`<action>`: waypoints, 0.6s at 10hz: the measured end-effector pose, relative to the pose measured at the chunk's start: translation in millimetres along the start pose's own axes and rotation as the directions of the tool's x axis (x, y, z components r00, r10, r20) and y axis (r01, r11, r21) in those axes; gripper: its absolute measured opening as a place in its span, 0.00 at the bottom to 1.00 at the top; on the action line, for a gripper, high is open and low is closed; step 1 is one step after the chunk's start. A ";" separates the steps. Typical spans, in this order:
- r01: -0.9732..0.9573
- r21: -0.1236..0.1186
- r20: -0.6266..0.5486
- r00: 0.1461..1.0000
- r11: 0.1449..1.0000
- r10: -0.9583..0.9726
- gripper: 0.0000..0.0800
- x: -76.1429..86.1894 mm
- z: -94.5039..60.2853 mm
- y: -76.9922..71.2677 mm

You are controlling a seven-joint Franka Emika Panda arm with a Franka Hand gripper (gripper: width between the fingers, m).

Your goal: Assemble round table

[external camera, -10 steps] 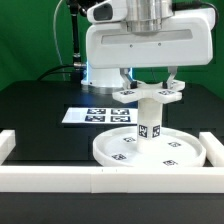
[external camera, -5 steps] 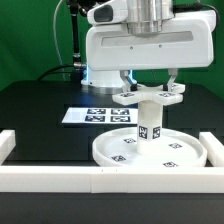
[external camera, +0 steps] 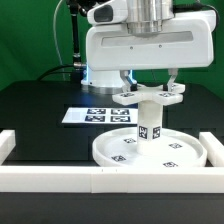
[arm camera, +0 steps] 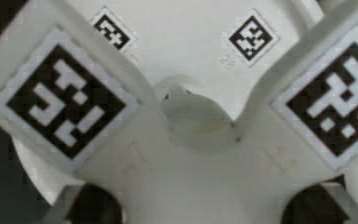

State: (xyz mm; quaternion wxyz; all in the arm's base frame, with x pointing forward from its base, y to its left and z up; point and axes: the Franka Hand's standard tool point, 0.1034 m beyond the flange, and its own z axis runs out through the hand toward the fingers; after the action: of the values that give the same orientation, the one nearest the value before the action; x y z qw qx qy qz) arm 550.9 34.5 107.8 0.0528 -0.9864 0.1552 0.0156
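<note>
Border wall (external camera: 60, 178) fences the disc (external camera: 100, 150) at front and both sides. Post (external camera: 150, 122) topped by cross piece (external camera: 150, 94) blocks disc centre. Table (external camera: 35, 110) open on exterior view's left, past marker board (external camera: 95, 115).

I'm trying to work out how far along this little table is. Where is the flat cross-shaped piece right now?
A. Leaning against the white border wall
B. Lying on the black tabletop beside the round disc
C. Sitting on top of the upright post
C: the cross-shaped piece sits on top of the post, which stands upright on the round disc.
</note>
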 end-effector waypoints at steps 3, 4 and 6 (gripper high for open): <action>-0.111 0.005 -0.001 0.994 0.994 0.111 0.55 -0.2 0.4 -1.2; -0.239 0.010 -0.011 0.971 0.971 0.239 0.55 0.6 0.6 -2.9; -0.451 0.025 -0.025 0.892 0.892 0.451 0.55 1.8 0.7 -4.3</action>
State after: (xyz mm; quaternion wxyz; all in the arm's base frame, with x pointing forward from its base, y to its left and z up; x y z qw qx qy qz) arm 553.9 38.1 107.4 0.0546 -0.9231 0.3806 0.0113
